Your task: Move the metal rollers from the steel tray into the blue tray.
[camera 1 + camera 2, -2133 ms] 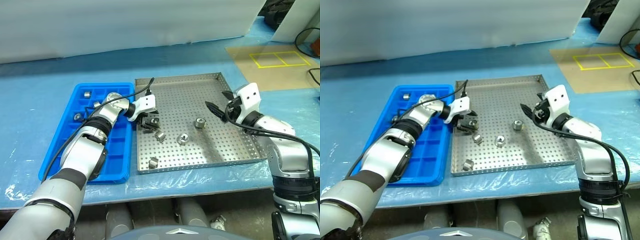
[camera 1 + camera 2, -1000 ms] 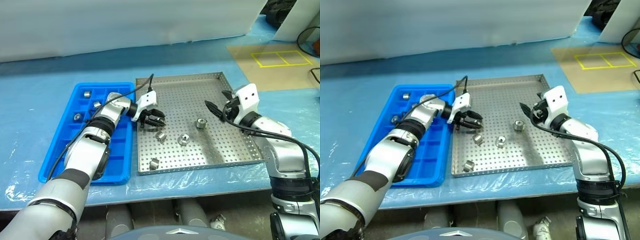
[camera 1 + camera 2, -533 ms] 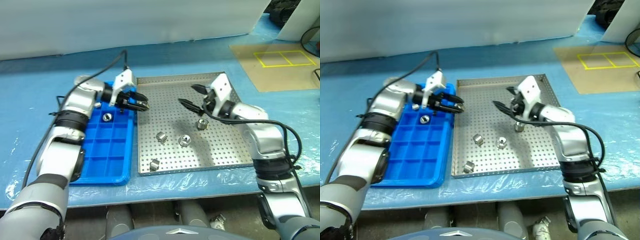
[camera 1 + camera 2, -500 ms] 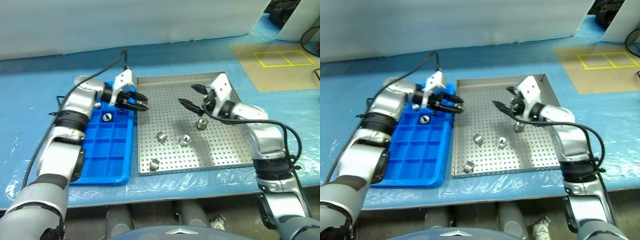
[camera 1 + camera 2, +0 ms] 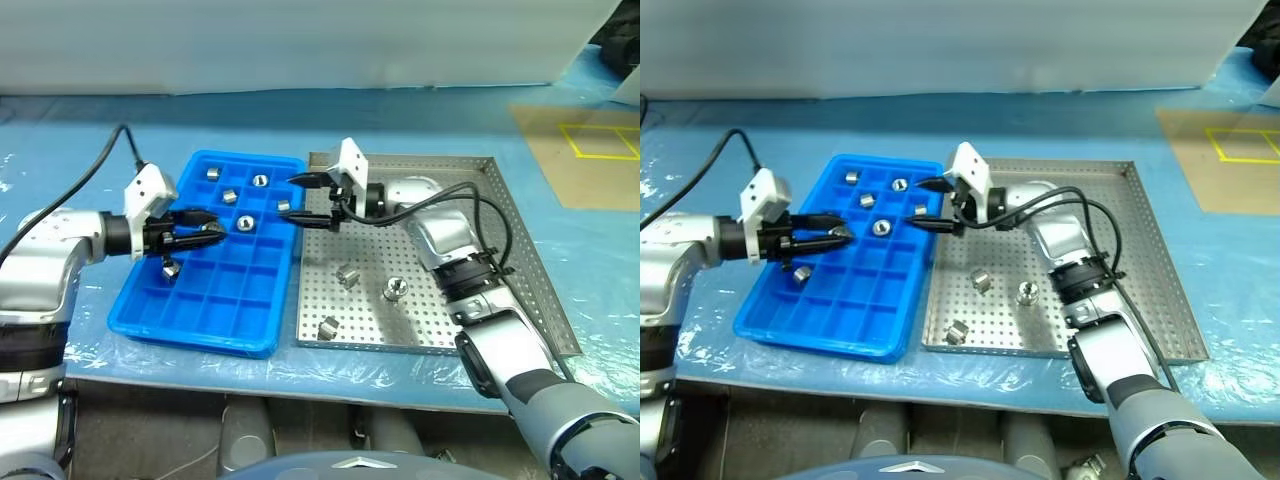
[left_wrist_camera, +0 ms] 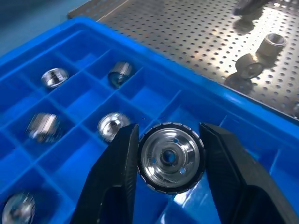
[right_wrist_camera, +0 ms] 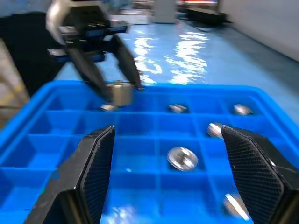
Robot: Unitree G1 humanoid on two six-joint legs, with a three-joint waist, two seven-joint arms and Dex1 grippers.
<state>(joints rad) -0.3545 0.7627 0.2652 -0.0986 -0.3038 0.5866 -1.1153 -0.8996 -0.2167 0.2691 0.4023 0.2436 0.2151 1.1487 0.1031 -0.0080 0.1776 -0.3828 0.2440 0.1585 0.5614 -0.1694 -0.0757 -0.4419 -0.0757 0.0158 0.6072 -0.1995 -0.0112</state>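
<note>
Left gripper [image 6: 170, 158] clamps one of the metal rollers [image 6: 172, 157] above the blue tray [image 5: 230, 300], ready for release; right gripper [image 5: 313, 202] spread wide, empty

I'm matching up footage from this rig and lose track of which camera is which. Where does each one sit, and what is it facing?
Head pair: looks down on steel tray, blue tray and both arms.
Left wrist: sits behind left end effector, shut on a roller above the blue tray.
Right wrist: sits behind the open right end effector, facing the left one.
Shared: the held roller.
</note>
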